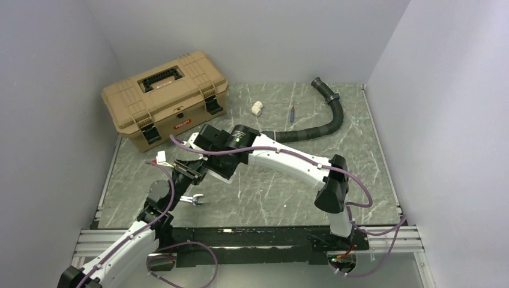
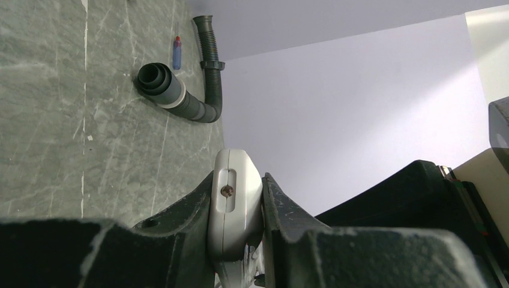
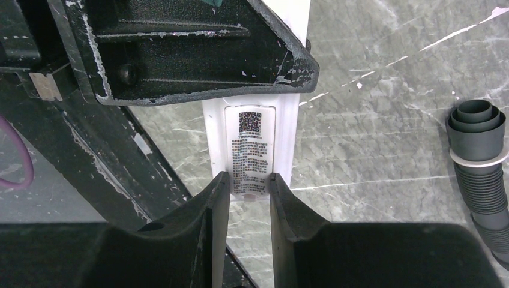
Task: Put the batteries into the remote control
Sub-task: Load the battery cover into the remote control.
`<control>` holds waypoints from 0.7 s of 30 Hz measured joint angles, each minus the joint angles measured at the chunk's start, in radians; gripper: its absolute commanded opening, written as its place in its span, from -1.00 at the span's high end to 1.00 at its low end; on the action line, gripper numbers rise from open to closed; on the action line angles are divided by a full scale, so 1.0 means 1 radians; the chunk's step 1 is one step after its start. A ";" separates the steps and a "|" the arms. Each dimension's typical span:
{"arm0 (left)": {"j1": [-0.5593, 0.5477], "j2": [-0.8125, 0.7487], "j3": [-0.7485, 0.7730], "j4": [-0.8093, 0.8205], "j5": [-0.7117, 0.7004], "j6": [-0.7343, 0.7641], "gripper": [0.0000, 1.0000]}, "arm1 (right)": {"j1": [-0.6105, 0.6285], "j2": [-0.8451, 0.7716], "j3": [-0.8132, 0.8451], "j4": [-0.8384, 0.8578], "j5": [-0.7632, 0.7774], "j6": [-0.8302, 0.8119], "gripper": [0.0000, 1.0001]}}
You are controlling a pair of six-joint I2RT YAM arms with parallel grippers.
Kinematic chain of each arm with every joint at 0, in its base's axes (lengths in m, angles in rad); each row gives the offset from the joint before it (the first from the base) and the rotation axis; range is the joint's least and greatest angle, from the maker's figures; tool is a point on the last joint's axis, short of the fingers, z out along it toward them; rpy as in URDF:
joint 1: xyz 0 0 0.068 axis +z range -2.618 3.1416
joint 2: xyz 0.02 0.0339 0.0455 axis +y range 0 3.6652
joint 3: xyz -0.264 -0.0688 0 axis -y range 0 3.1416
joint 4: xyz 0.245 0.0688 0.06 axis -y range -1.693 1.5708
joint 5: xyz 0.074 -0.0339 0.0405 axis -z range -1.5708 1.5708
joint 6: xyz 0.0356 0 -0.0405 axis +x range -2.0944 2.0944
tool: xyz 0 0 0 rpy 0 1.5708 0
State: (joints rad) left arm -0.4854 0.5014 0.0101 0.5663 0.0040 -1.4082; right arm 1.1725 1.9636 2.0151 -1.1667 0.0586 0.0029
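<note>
Light is even and diffuse, from overhead; all three views are adequately bright. The counter (image 1: 270, 192) carries only soft, faint shadows under the arms, with no glare noted. Top view sharp. Right wrist view: right hand (image 3: 247, 180) dark, slightly soft; remote (image 3: 251, 144) label in focus. Left wrist view: top right corner washed out.

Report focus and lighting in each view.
Top external: even, soft light, sharp throughout. Left wrist: the left hand is dark and blurred up close; the corrugated hose is sharp. Right wrist: the remote control is in focus, its label print too small to read.
</note>
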 measured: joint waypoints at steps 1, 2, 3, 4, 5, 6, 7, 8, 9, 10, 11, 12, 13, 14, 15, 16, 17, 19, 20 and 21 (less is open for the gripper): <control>0.000 0.000 0.000 0.000 0.000 0.000 1.00 | 0.000 0.000 0.000 0.000 0.000 0.001 0.84; 0.000 0.000 0.000 0.000 0.000 0.000 1.00 | 0.000 0.000 0.000 0.000 0.000 0.001 0.80; 0.000 -0.001 0.000 -0.001 0.000 0.000 1.00 | 0.000 0.000 0.000 0.000 0.000 0.002 0.75; 0.000 -0.002 0.000 -0.002 0.000 0.000 1.00 | 0.000 0.000 0.000 0.000 0.000 0.003 0.72; 0.000 -0.002 0.000 -0.002 0.000 0.000 1.00 | 0.000 0.000 0.000 0.000 0.000 0.004 0.69; 0.000 -0.003 0.000 -0.002 0.000 0.000 1.00 | 0.000 0.000 0.000 0.000 0.000 0.005 0.66; 0.000 -0.005 0.000 -0.002 0.000 0.000 1.00 | 0.000 0.000 0.000 0.000 0.000 0.005 0.63; 0.000 -0.007 0.000 -0.003 0.000 0.000 1.00 | 0.000 0.000 0.000 0.000 -0.001 0.005 0.58; 0.001 -0.007 0.000 -0.004 0.000 0.000 1.00 | 0.000 0.000 0.000 0.000 -0.001 0.005 0.54; 0.001 -0.007 0.000 -0.003 0.000 0.000 1.00 | 0.000 0.000 0.000 0.000 -0.001 0.005 0.53; 0.001 -0.007 0.000 -0.004 0.000 0.000 1.00 | 0.000 0.000 0.000 0.000 -0.001 0.006 0.51; 0.001 -0.007 0.000 -0.004 0.000 0.000 1.00 | 0.000 0.000 0.000 0.000 -0.001 0.006 0.50; 0.001 -0.007 0.000 -0.004 0.000 0.000 1.00 | 0.000 0.000 0.000 0.000 -0.001 0.006 0.47; 0.001 -0.007 0.000 -0.004 0.000 0.000 1.00 | 0.000 0.000 0.000 0.000 -0.001 0.007 0.44; 0.001 -0.007 0.000 -0.004 0.000 0.000 1.00 | 0.000 0.000 0.000 0.000 -0.001 0.007 0.42; 0.001 -0.007 0.000 -0.004 0.000 0.000 1.00 | 0.000 0.000 0.000 0.000 -0.001 0.008 0.39; 0.001 -0.007 0.000 -0.004 0.000 0.000 1.00 | 0.000 0.000 0.000 0.000 -0.001 0.008 0.35; 0.001 -0.007 0.000 -0.003 0.000 0.000 1.00 | 0.000 0.000 0.000 0.001 -0.003 0.008 0.31; 0.001 -0.007 0.000 -0.003 0.001 0.000 1.00 | 0.000 0.000 0.000 0.001 -0.004 0.008 0.28; 0.000 -0.007 0.000 -0.002 0.006 0.000 1.00 | 0.000 0.000 0.000 0.004 -0.006 0.008 0.25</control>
State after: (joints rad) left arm -0.4850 0.4946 0.0101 0.5640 0.0105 -1.4082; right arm 1.1725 1.9636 2.0151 -1.1629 0.0525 0.0113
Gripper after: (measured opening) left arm 0.303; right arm 0.340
